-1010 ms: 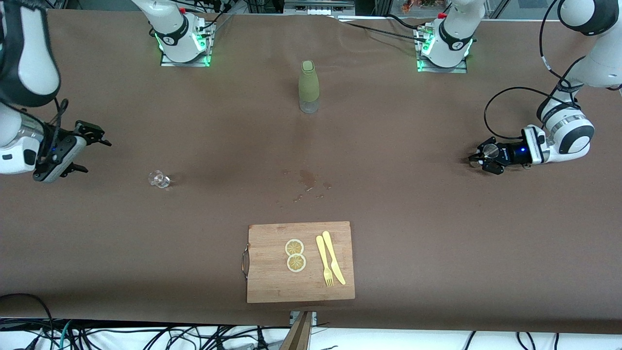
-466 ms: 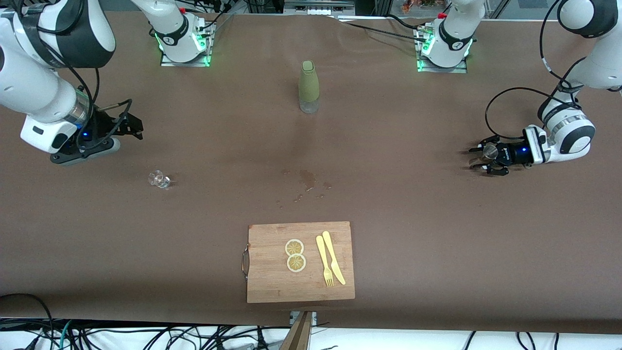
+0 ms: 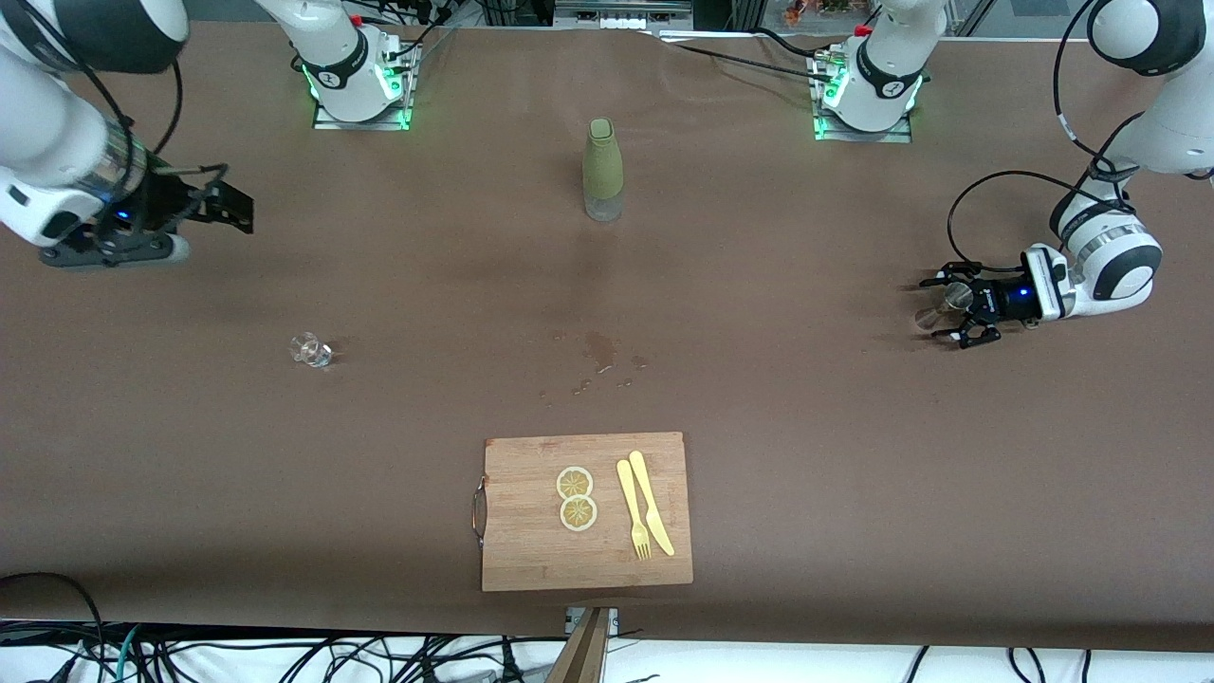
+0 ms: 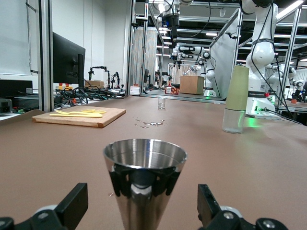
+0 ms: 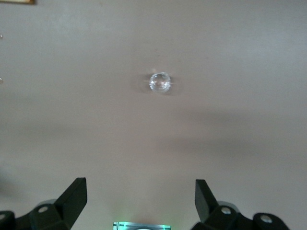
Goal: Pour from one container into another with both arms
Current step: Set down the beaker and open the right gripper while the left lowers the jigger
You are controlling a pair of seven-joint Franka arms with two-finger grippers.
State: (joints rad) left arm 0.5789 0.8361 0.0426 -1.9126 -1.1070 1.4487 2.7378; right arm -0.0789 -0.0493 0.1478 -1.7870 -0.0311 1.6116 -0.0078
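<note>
Two arms over a brown table (image 3: 816, 455), both grippers released.

Cutting board (image 3: 586, 512) at the table's edge nearest the front camera; bottle (image 3: 602, 171) mid-table toward the bases' edge. The right gripper (image 3: 228, 207) hangs spread wide and empty near the right arm's end, over bare table. The left gripper (image 3: 951, 308) sits low near the left arm's end, fingers parted either side of the upright jigger (image 4: 144, 179), not touching it. The glass cup (image 3: 309, 350) stands alone toward the right arm's end.

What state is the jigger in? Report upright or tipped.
Upright: the jigger stands on the table, mouth up, between the left tool's open fingers.
</note>
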